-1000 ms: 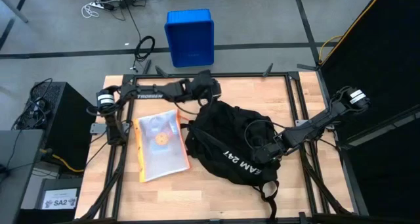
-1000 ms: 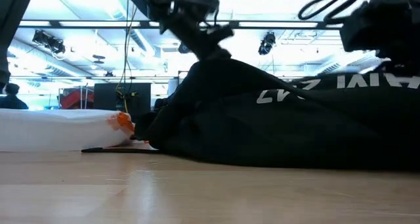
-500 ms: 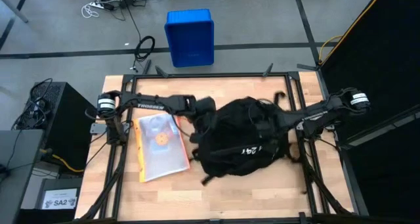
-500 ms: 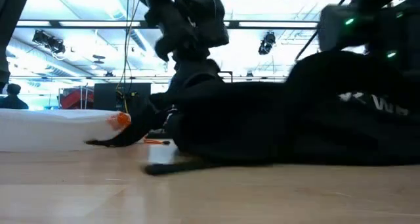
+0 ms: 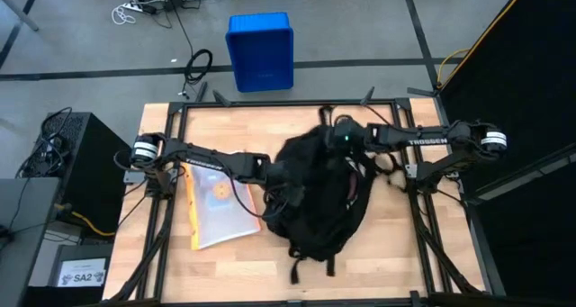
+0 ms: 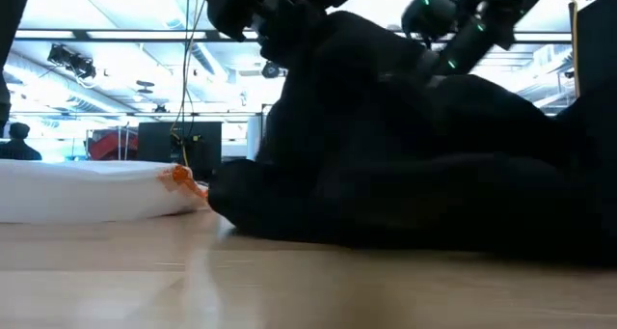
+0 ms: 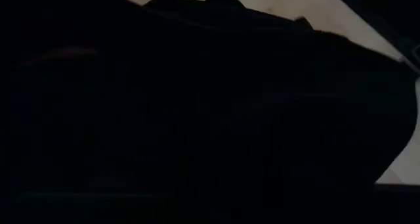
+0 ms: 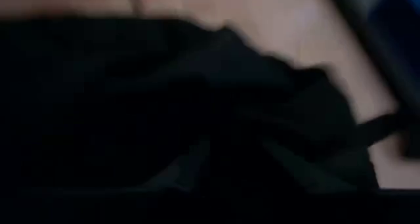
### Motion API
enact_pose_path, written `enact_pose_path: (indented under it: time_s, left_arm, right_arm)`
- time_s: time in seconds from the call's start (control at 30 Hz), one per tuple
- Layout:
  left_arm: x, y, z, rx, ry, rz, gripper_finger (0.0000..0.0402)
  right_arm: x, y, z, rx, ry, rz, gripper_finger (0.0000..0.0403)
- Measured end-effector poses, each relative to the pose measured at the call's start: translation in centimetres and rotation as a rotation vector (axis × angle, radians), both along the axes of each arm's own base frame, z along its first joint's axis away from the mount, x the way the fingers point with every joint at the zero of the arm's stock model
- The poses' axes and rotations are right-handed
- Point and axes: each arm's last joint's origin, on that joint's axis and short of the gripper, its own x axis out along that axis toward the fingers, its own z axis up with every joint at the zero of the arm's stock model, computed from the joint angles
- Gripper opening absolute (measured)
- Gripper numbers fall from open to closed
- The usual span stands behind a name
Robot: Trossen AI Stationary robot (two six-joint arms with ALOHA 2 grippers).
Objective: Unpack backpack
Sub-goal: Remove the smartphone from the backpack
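Note:
The black backpack (image 5: pixel 319 208) lies in the middle of the table, lengthwise from far to near. Its straps (image 5: pixel 306 264) trail toward the near edge. In the low view the backpack (image 6: pixel 405 175) rests on the wood and rises toward both arms. My right gripper (image 5: pixel 331 138) is on its far end, reaching in from the table's right. My left gripper (image 5: pixel 281 176) is against its left side. Both wrist views are filled with the backpack's dark fabric (image 7: pixel 197 106) (image 8: pixel 164 119). My right gripper has the backpack by the fabric at its far end (image 5: pixel 326 149). It comes slanting down from the table's right. The gripper and the black fabric hide the place of contact. That end is raised, while the near part lies on the table.
A clear plastic pouch (image 5: pixel 216 199) with orange contents lies flat to the left of the backpack, under my left arm. A blue crate (image 5: pixel 261 50) stands on the floor beyond the far edge. Bare wood shows at the table's near left and right sides.
My right gripper has swung toward the far edge and the table's left, taking the backpack along. The backpack has turned about a quarter turn; its white lettering no longer shows and its straps point to the near edge. My left gripper has come from the far edge to the backpack's left side.

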Motion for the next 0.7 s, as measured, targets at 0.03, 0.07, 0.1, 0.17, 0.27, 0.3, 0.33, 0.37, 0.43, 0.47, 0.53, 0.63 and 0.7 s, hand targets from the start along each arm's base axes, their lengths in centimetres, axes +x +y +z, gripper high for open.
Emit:
enact_pose_path:
  time_s: [0.03,0.07,0.1,0.17,0.27,0.3,0.33,0.37,0.43,0.47,0.53,0.63,0.7]
  left_arm:
    - [-0.2,0.1,0.3,0.02,-0.002,0.025,0.0087]
    - [-0.4,0.3,0.7,0.039,-0.003,0.057,0.0087]
    - [-0.7,0.4,1.1,0.065,-0.008,0.091,0.0087]
    - [-1.3,0.7,2.2,0.116,-0.027,0.146,0.0087]
    - [-2.2,1.0,4.0,0.155,-0.08,0.197,0.0087]
    - [-2.4,1.1,4.6,0.163,-0.104,0.212,0.0087]
    - [-2.4,1.1,5.0,0.164,-0.132,0.222,0.0087]
    - [-2.4,1.1,5.6,0.16,-0.169,0.228,0.0087]
    - [-2.2,1.1,6.2,0.151,-0.233,0.232,0.0087]
    - [-1.8,1.0,6.2,0.147,-0.258,0.23,0.0087]
    - [-1.0,0.9,5.5,0.138,-0.278,0.195,0.0087]
    - [0.3,0.7,3.5,0.126,-0.253,0.135,0.0087]
    - [1.3,0.6,1.6,0.122,-0.223,0.122,0.0087]
  right_arm:
    - [0.3,-0.1,0.9,-0.009,-0.019,0.014,0.0084]
    - [0.5,-0.1,1.8,-0.013,-0.02,0.022,0.0084]
    - [0.5,0.1,2.6,-0.01,-0.009,0.029,0.0084]
    - [0.5,0.8,3.8,0.003,0.018,0.051,0.0084]
    - [0.5,2.5,5.0,0.034,0.057,0.096,0.0082]
    - [0.5,3.1,5.0,0.049,0.072,0.109,0.0081]
    - [0.5,3.9,4.9,0.069,0.082,0.128,0.008]
    - [0.4,4.5,4.7,0.096,0.095,0.149,0.0079]
    - [0.3,6.1,4.1,0.154,0.129,0.19,0.0079]
    - [0.2,6.9,3.7,0.178,0.144,0.208,0.008]
    - [0.0,8.3,2.6,0.213,0.177,0.225,0.0079]
    - [-0.5,10.1,1.2,0.238,0.201,0.224,0.0076]
    - [-0.9,10.8,0.2,0.25,0.214,0.202,0.0075]
